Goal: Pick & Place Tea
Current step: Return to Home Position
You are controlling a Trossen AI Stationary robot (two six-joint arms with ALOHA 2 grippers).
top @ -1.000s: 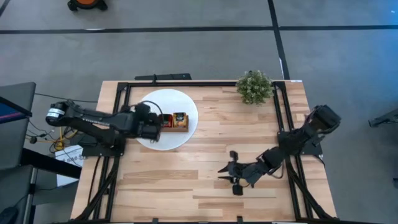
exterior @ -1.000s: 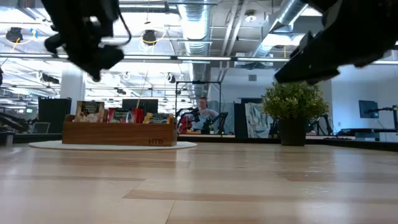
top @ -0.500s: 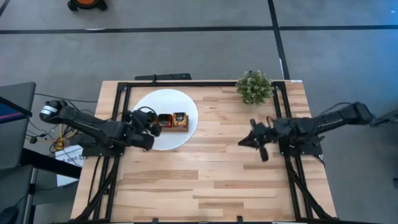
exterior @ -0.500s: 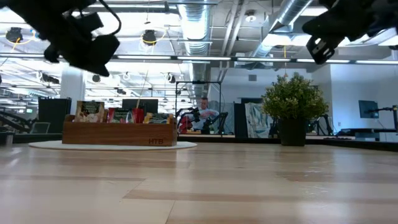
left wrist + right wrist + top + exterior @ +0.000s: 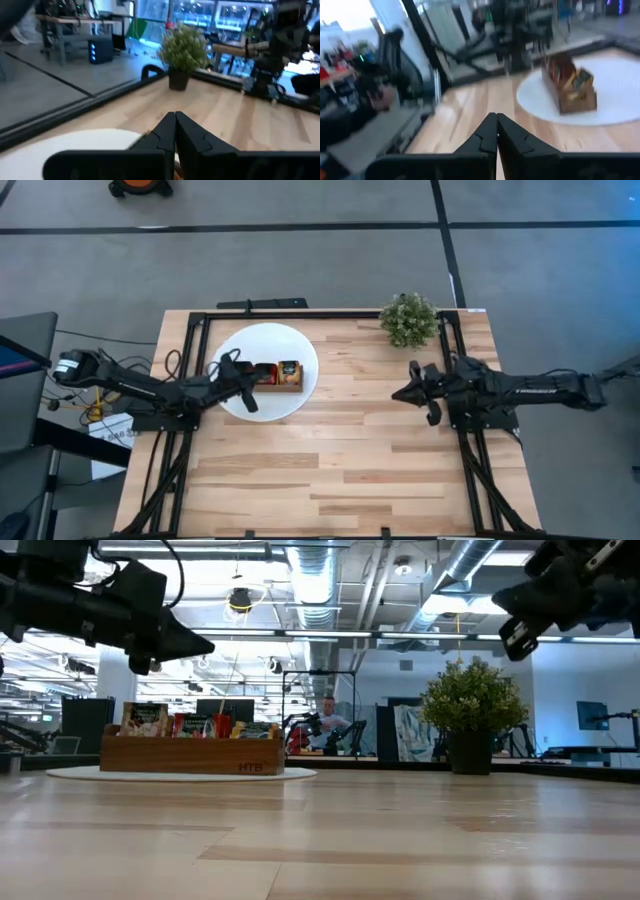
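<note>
High view: marking the left end effector [image 5: 246,380] hanging over the white disc [image 5: 272,338], just beside the left end of the wooden tray [image 5: 281,386]. Left wrist view: reading its fingers [image 5: 192,137] as pressed together, pinching nothing. Low view: placing it raised above the tray's top, not touching.

Marking the right end effector [image 5: 400,394] over the right half of the desk [image 5: 330,470], near the potted plant [image 5: 408,320], well apart from the tray. Right wrist view: reading those fingers as pressed together too, empty, pointing across bare wood toward the tray.

Placing the tea [image 5: 289,370] upright in the tray's compartments on the disc, red sachets showing among other colours in the low view. Finding no loose sachet anywhere on the desk.

Key relation: tea lying just ahead of the left end effector, toward the desk's middle. Tray's long axis running left to right, roughly in line with the left arm. Left arm far nearer, right arm facing the tray from the opposite side.

Judging the sorting as finished, with nothing left to grasp. Judging the step in hand as a retreat to rest pose, calling only for clearing the tray end and sachet tops without clipping them.
</note>
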